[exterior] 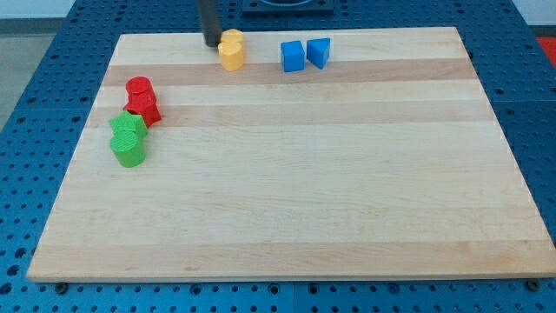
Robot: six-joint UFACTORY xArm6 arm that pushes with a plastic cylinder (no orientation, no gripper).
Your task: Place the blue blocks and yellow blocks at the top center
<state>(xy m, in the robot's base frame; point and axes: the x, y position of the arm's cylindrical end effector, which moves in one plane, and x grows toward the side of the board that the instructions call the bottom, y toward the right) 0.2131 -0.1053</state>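
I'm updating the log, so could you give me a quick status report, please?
My tip at the view's top, just left of the yellow blocks. Blue cube and blue wedge paired to their right. Nothing between.

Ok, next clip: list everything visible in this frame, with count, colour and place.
wooden board: one, light wood, fills most of the view
blue pegboard: one, blue, under and around the board
yellow blocks: two, yellow, stacked or touching, at the top edge left of centre
blue cube: one, blue, top centre
blue wedge block: one, blue, just right of the cube
red blocks: two, red, touching, at the view's left
green blocks: two, green, just below the red pair
my tip: one, dark rod, just left of the yellow blocks
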